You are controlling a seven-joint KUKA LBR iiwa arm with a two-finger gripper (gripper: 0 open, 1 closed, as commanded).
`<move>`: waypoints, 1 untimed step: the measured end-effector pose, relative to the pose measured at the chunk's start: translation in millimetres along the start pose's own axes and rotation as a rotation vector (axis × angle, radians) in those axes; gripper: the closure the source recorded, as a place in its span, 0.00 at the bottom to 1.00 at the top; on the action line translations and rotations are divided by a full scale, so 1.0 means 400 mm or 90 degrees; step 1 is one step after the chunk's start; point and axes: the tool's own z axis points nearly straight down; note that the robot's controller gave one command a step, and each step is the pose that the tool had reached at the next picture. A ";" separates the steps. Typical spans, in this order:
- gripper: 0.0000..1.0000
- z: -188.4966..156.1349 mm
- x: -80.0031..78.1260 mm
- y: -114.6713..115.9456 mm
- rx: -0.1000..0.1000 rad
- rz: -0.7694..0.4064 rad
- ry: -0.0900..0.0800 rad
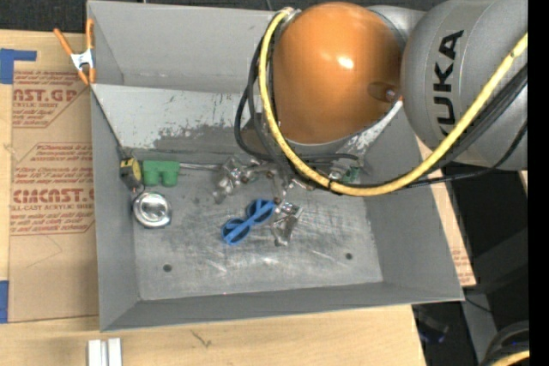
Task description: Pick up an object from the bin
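Observation:
My gripper (pixel 274 173) shows as a dark part just below the arm's orange cover, over the middle of the bin floor. Directly under it lies a blue twisted loop (pixel 249 220). A silver finger of my gripper rests against the loop's right end. Another silver finger shows at the gripper's left. Nothing can be seen held.
At the bin's left lie a green block (pixel 160 173) with a black-and-yellow piece (pixel 129 170) beside it, and a round silver cap (pixel 151 208) below them. A small green bit (pixel 352 176) lies at the right under the arm's yellow cable.

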 end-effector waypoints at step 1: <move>0.00 0.243 -0.017 -0.156 0.001 0.026 -0.003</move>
